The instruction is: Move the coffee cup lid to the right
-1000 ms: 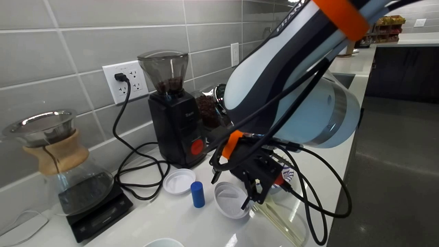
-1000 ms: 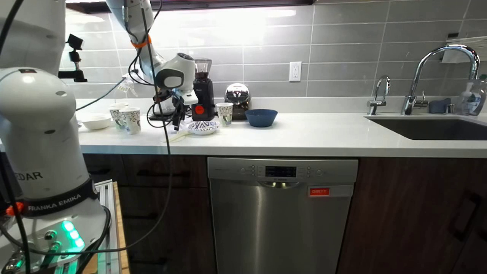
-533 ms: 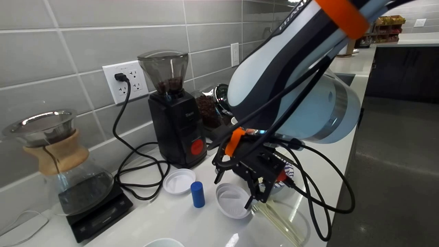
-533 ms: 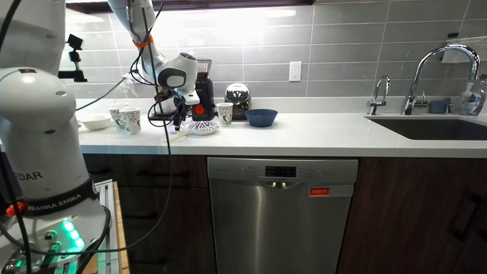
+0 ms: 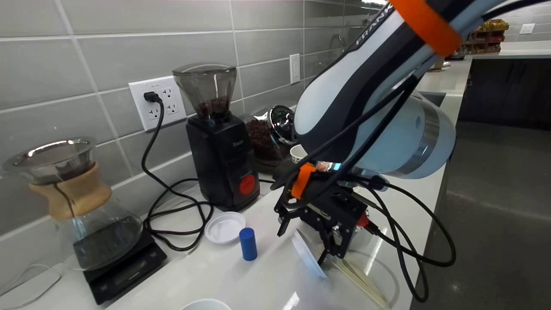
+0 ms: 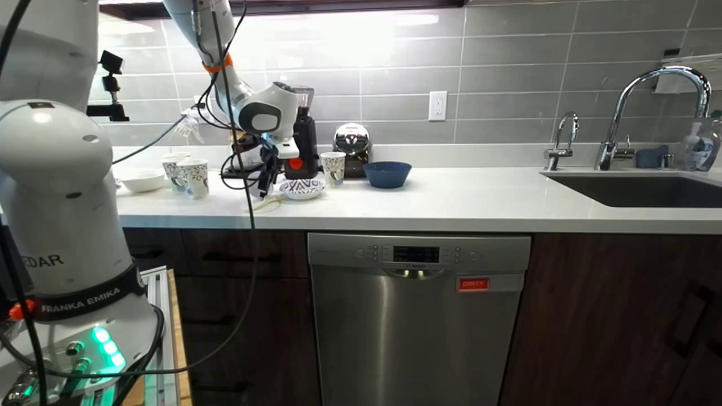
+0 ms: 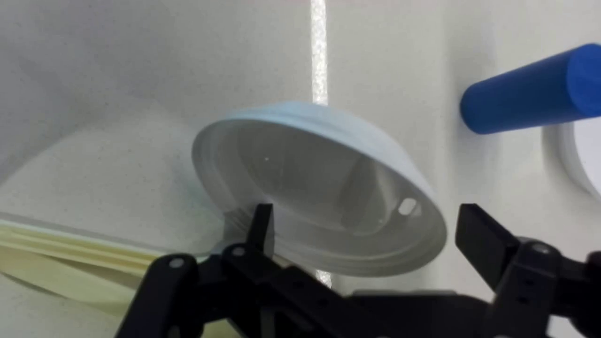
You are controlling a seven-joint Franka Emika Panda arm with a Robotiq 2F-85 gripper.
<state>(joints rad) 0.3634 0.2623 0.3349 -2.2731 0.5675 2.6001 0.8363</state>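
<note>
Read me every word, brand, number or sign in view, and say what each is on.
"FRANK": on the arm
"FRANKA EMIKA": on the black band around the robot base
"EDAR": on the robot base, above that band
"DIRTY": on the red sign on the dishwasher
Too small or blurred to read: markings on the grinder, scale, dishwasher panel and bottle.

Place: kitchen | Signs: sink (image 6: 648,193), faucet (image 6: 677,70), dishwasher (image 6: 420,321), coffee grinder (image 5: 221,159)

Both exterior views share the coffee grinder (image 5: 217,159).
</note>
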